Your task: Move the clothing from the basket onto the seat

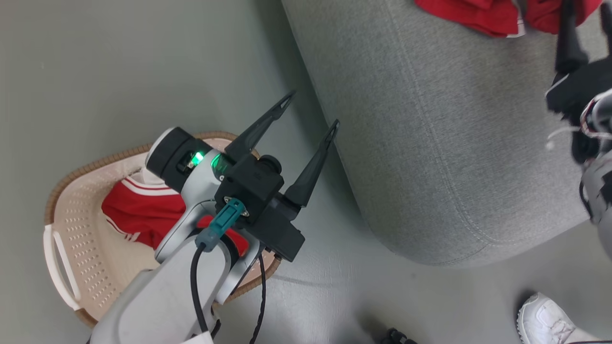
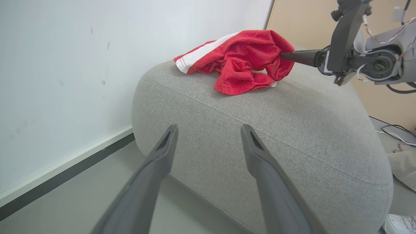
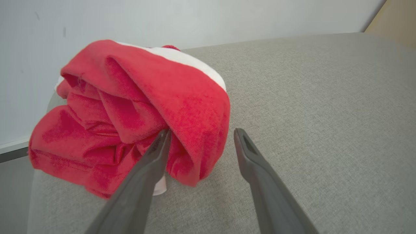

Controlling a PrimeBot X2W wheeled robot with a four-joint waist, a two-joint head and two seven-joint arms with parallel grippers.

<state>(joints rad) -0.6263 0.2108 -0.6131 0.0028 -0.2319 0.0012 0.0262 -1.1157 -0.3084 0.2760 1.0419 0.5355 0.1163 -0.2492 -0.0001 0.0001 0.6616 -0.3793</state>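
Right gripper (image 3: 202, 131) jaws apart over seat (image 3: 308, 97), one finger tucked in fold of red garment (image 3: 130, 107) lying just ahead. Risk: cloth snags on withdrawal, drags off seat edge. Left gripper (image 1: 311, 109) spread, empty; second garment (image 1: 138, 210) behind and below it in basket (image 1: 71, 248).

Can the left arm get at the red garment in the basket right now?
Probably yes: the left gripper is open, the basket has no lid, and the red garment lies uncovered under that arm.

This looks like a test room dressed up like a home. A soft grey seat (image 2: 292, 146) and a washing basket (image 1: 81, 248) sit on a bare grey floor (image 1: 119, 71), by a plain white wall (image 2: 65, 65), with loose wires (image 2: 399, 138) lying about.
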